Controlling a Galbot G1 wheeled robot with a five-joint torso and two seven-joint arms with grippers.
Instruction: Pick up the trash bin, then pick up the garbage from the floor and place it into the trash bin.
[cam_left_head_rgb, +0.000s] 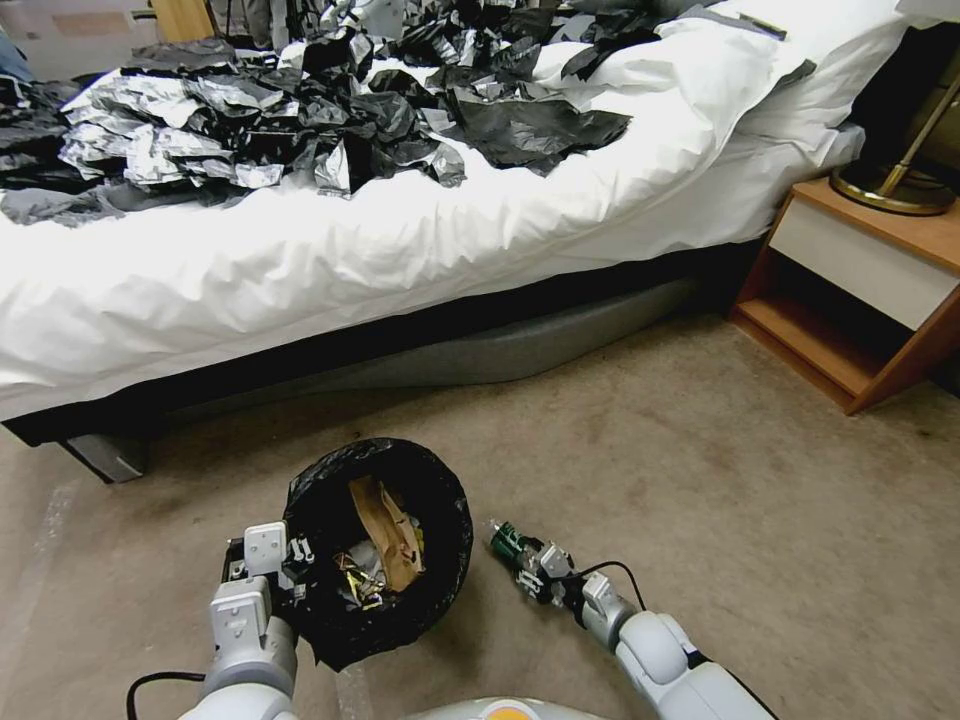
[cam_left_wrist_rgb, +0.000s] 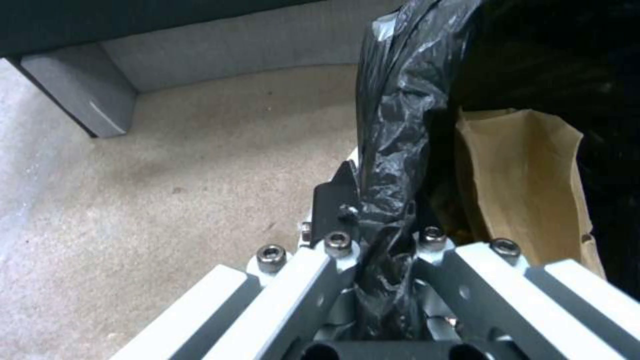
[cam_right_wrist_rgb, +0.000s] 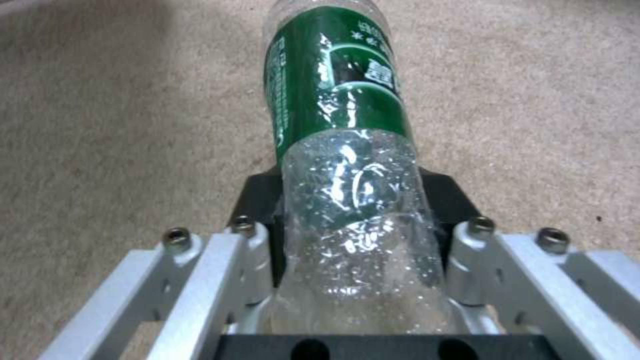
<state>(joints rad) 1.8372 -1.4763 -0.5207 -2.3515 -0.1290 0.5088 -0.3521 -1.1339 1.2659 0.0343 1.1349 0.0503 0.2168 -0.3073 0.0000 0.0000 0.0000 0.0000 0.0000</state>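
The trash bin (cam_left_head_rgb: 440, 500), wrapped in its glossy black bag liner (cam_left_wrist_rgb: 393, 125), hangs just above the carpet at the lower middle of the head view. My left gripper (cam_left_head_rgb: 290, 560) is shut on the bin's left rim and liner (cam_left_wrist_rgb: 383, 220). Inside lie a brown paper bag (cam_left_head_rgb: 385, 530) (cam_left_wrist_rgb: 527, 180) and yellow wrappers (cam_left_head_rgb: 360, 585). Right of the bin, my right gripper (cam_left_head_rgb: 535, 572) is shut on a green-labelled clear bottle (cam_left_head_rgb: 510, 543) (cam_right_wrist_rgb: 340, 100), held low over the floor and pointing towards the bed.
A bed with a white duvet (cam_left_head_rgb: 400, 240) strewn with black-and-silver foil sheets (cam_left_head_rgb: 300, 120) spans the back, its grey base (cam_left_head_rgb: 500, 350) (cam_left_wrist_rgb: 87, 95) close behind the bin. A wooden nightstand (cam_left_head_rgb: 860, 290) stands at the right. Bare carpet (cam_left_head_rgb: 720, 500) lies to the right.
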